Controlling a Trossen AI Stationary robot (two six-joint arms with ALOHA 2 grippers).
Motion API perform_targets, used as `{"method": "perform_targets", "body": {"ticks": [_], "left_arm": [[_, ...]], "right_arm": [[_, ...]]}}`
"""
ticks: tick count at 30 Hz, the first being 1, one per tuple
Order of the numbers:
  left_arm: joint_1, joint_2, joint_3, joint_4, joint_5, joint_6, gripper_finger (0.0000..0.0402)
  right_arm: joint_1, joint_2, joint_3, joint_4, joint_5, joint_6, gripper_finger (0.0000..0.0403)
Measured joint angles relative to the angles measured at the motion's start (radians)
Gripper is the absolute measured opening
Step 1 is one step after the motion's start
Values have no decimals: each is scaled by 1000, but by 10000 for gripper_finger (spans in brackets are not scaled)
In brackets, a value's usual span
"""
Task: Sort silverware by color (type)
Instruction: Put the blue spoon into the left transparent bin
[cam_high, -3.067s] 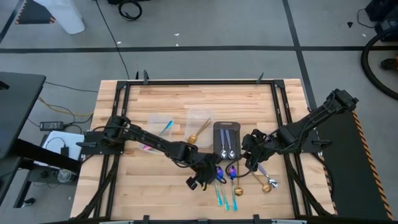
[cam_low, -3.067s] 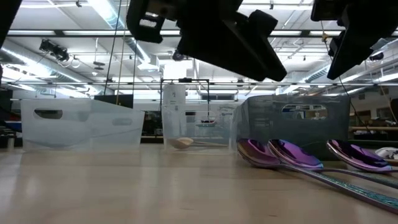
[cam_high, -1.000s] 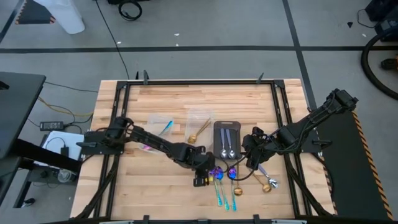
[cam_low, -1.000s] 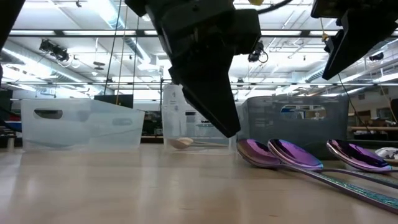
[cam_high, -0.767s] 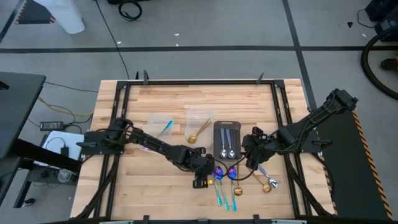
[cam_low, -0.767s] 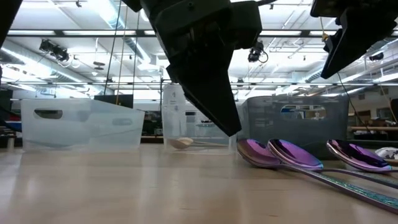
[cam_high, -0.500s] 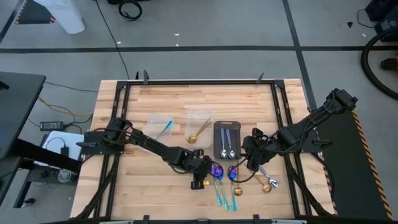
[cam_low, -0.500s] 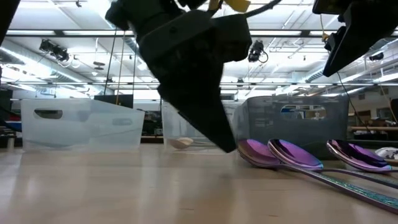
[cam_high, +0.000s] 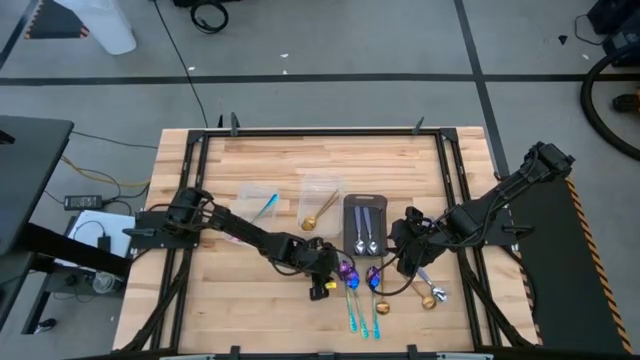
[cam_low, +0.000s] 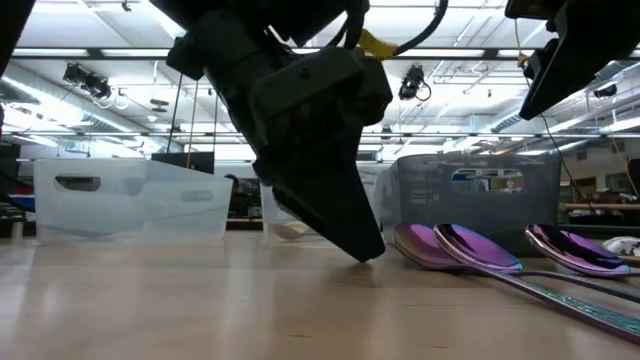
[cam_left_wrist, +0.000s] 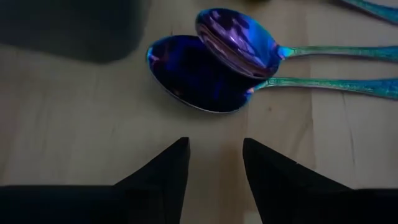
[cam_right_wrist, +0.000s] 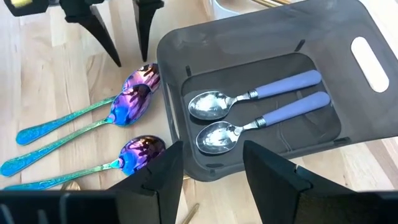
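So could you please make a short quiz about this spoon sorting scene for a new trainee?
1. True or false: the dark grey tray holds two silver spoons.
2. How many purple spoons lie outside the tray? A two, B three, C five.
3. Fill in: the left gripper stands ____ before two overlapping purple bowls.

Key: 1 true; 2 B; 3 open.

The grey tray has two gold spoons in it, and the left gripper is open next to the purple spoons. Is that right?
Almost. The spoons in the grey tray are not gold: they have silver bowls and pale handles, as the right wrist view shows. The rest holds: the left gripper is open, low over the table beside the two overlapping purple spoons.
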Motion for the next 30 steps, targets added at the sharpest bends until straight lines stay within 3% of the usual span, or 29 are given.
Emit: {"method": "perform_targets", "body": {"ticks": [14, 30], "left_arm": [[38, 0, -4, 119, -1, -179, 162], [42, 5, -2, 127, -85, -229, 162]], "right_arm": [[0, 0, 0, 0, 0, 0, 176], [0, 0, 0, 0, 27, -6, 176]]}}
